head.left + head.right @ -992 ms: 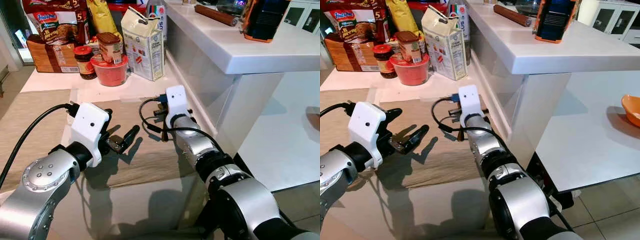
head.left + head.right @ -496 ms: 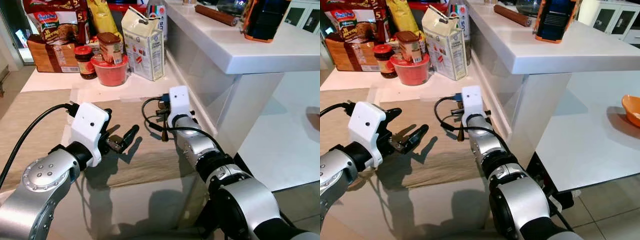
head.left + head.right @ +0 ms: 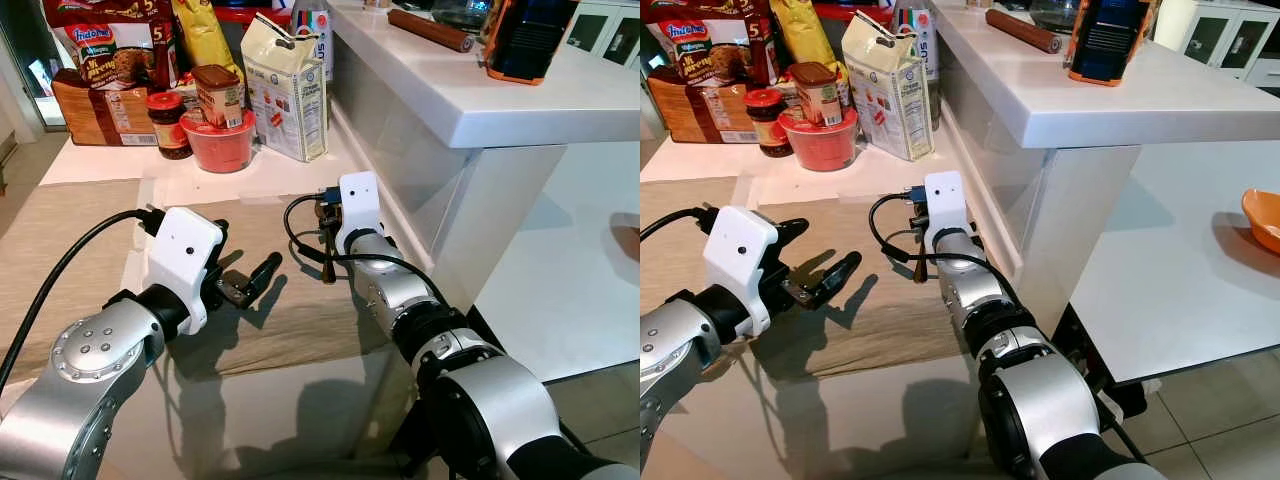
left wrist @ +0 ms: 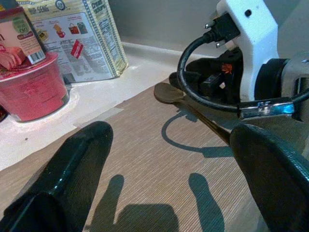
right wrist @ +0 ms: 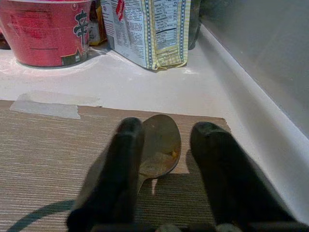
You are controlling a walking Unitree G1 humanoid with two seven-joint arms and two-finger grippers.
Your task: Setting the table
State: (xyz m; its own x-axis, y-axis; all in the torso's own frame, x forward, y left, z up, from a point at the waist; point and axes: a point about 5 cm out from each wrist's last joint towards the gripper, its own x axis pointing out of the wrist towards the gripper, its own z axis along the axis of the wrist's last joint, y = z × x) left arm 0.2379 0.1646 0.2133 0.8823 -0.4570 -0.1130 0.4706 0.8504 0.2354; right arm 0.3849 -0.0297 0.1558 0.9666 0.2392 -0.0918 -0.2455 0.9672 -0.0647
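- Head views: the right end effector (image 3: 322, 215) reaches to the placemat's (image 3: 300, 320) far edge, near the counter's (image 3: 100, 160) right edge, likely setting cutlery there; the left end effector (image 3: 245, 283) hovers mid-mat, out of the way.
- Left wrist view: its fingers (image 4: 72, 169) are spread wide, empty.
- Right wrist view: its fingers (image 5: 120, 164) stand slightly apart, straddling the spoon (image 5: 159, 145), which lies flat at the placemat's far edge; whether they grip its handle, I cannot tell.

Red noodle cup (image 3: 218, 143) (beside carton (image 3: 287, 88))

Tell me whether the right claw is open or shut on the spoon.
Open. The right claw has its two black fingers spread apart over the spoon, whose bowl lies flat on the placemat between them, not clamped.
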